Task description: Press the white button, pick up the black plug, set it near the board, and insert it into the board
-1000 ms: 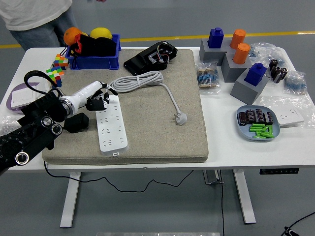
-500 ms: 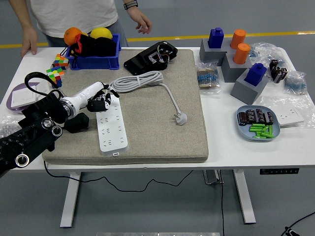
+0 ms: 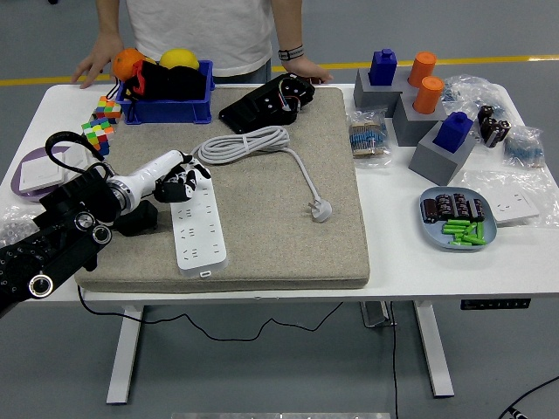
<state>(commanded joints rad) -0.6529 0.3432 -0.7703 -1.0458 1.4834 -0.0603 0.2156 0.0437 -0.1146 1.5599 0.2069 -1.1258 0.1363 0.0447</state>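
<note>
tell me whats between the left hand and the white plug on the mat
In the head view, the left hand sits over the power strip's far end. Between it and the white plug lies only bare mat; the cable arcs past farther back.

Your left arm point(image 3: 61, 231) comes in from the lower left corner, black links stacked along the table's near-left side, a white forearm section angling up and to the right toward the middle. Your left hand point(image 3: 181, 181) sits at the end of it, palm down, black fingers point(image 3: 194, 177) curled loosely and closed on nothing. Your right arm is out of the picture. At the far edge a person stands facing you, both hands point(image 3: 98, 65) flat on the table, one at each side of the body.
</note>
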